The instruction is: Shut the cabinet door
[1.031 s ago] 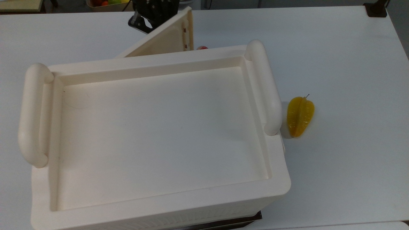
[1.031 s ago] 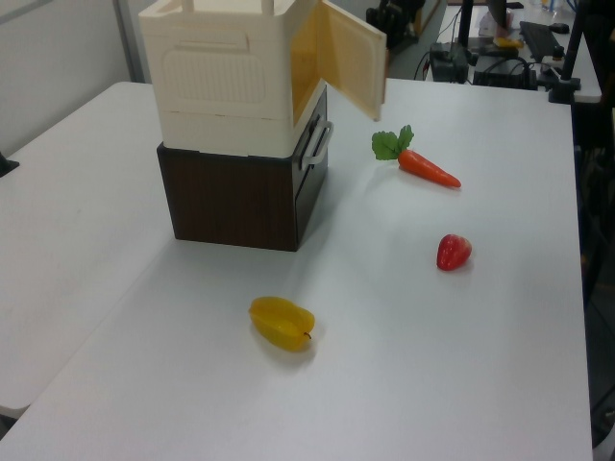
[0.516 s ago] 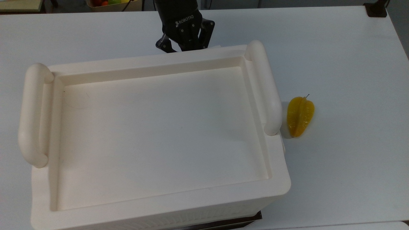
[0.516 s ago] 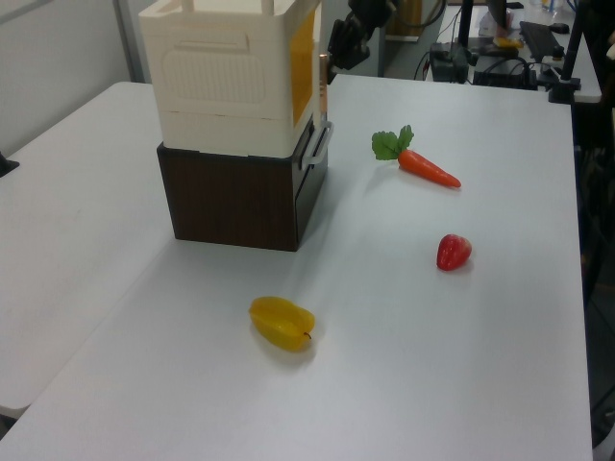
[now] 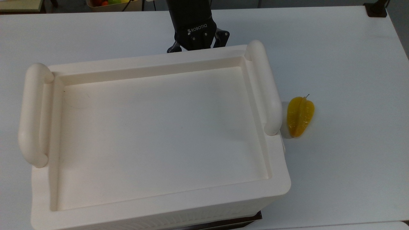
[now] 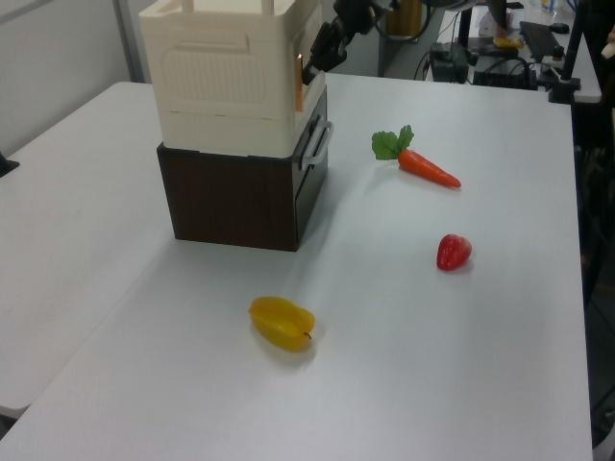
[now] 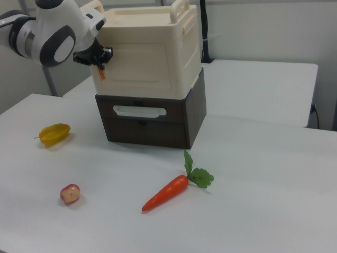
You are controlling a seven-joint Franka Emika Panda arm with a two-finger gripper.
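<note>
Thin flat cream plastic cabinet door (image 7: 142, 63) is sitting flush, or nearly so, in the front face of the big cream plastic cabinet (image 5: 159, 134) with the recessed tray top; in the right view that face is reading as one closed panel. The cabinet is resting on a dark brown drawer base (image 7: 150, 121).

Black two-finger gripper (image 5: 198, 46) is pressing in at the cabinet's 12 o'clock edge in the top view, right against the door side. Whether the fingers are spread or together, I cannot tell.

Handling, my read: the door is light and stiff, swinging freely on its hinges, smooth and a bit slippery. No need to grasp it; push flat on the panel near the free edge, away from the hinges.

Versus a second ago: the door was standing wide open, angled out at 12 o'clock in the top view; now it is swung shut, and the gripper has followed it in toward the cabinet.

Yellow ridged starfruit (image 5: 300, 116) is lying at 3 o'clock of the cabinet in the top view, orange carrot (image 7: 171, 192) well apart on the table.
</note>
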